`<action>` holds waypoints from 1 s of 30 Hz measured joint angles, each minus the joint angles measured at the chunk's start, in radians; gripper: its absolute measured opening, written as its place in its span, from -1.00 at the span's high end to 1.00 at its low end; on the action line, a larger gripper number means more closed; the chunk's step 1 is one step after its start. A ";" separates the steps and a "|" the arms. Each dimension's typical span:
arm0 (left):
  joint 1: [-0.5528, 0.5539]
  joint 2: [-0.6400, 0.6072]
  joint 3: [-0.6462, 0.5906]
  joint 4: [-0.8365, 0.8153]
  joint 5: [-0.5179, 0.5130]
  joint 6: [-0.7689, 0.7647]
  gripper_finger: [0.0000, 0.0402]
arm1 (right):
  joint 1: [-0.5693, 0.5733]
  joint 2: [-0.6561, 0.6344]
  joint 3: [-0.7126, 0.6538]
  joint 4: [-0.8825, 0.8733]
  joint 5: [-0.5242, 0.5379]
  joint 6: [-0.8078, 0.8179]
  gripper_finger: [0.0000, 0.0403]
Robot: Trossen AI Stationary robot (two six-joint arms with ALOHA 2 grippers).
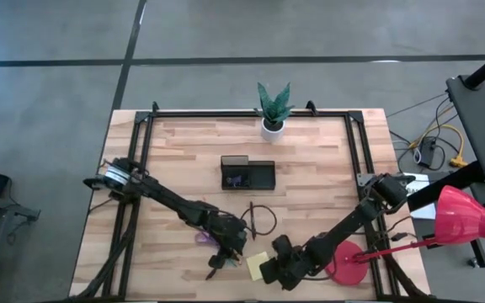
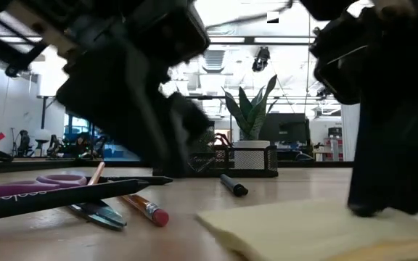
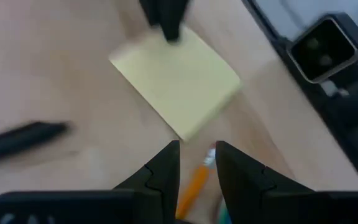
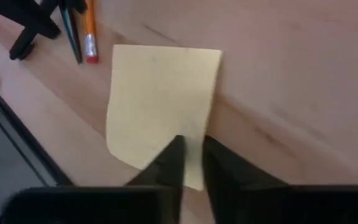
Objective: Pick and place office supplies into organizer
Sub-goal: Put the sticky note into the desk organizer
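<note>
A square yellow sticky-note pad lies flat near the table's front edge. My right gripper is shut on it at one edge. My left gripper hangs just left of the pad, fingers a little apart. An orange pencil shows through their gap; whether they touch it I cannot tell. The pencil rests on the table across purple-handled scissors, with a black pen beside them. The black organizer stands mid-table, far from both grippers. My right gripper has the pad near one corner. One finger is on the pad's top face and the other is at its side edge. The fingers slant down from the table's right. The pad lies on the table.
A white pot with a green plant stands at the far edge behind the organizer. A red lamp reaches in from the right, its round base close to my right arm. A short black marker lies mid-table.
</note>
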 joint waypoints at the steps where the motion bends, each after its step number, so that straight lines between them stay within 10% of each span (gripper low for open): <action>1: 0.000 -0.026 -0.003 -0.028 -0.038 0.011 0.56 | -0.005 0.000 0.001 0.004 0.018 -0.016 0.89; 13: 0.002 -0.475 -0.039 -0.585 -0.500 0.100 0.56 | -0.158 -0.241 0.014 -0.531 0.412 0.096 0.96; 30: 0.070 -0.816 -0.392 -0.585 -0.590 -0.095 0.56 | -0.676 -0.407 -0.202 -0.171 -0.024 -0.474 0.96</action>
